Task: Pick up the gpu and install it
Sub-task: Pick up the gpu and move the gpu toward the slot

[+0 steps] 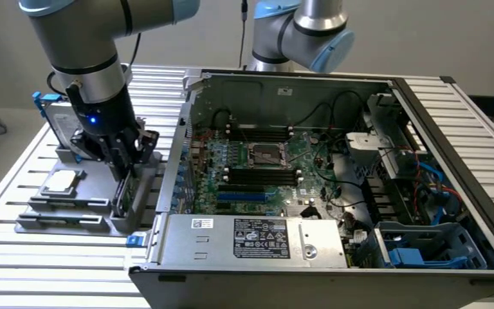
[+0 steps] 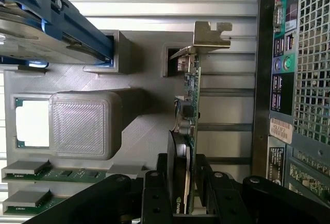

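Tool point(image 2: 180, 206) is set wide astride the gpu point(image 2: 193, 100), stood on edge in the grey holder point(image 2: 139, 136) on the bench point(image 1: 7, 257) beside the computer case point(image 1: 256, 248); it is judged light, stiff and fragile, best taken flat across cooler and board back.

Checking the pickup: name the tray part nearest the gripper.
The thin green card with the silver bracket, standing on edge at the gripper; hard drive and processor sit farther off.
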Robot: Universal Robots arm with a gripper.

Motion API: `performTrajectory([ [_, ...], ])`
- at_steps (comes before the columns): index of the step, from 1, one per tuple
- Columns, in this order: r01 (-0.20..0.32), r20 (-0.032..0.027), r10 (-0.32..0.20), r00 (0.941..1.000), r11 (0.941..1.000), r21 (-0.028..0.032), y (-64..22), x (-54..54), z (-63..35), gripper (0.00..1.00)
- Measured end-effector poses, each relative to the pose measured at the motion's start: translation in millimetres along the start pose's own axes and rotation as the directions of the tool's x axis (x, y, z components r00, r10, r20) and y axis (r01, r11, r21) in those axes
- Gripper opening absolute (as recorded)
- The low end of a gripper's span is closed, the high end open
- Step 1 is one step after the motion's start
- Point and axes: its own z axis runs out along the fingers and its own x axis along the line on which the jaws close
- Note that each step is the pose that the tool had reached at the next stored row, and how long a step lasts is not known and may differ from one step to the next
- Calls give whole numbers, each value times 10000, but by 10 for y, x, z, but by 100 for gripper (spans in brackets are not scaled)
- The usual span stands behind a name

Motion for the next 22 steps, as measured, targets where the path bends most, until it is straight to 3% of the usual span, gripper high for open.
performTrajectory([
  [4, -1, -1, 1, 10000, 10000, 1, 0, 0, 0, 26],
  [15, 0, 1, 0, 10000, 10000, -3, 0, 0, 0, 26],
  [18, 0, 3, 0, 10000, 10000, -38, 0, 0, -11, 26],
  [22, 1, 0, -1, 10000, 9999, -157, 0, 1, -85, 26],
])
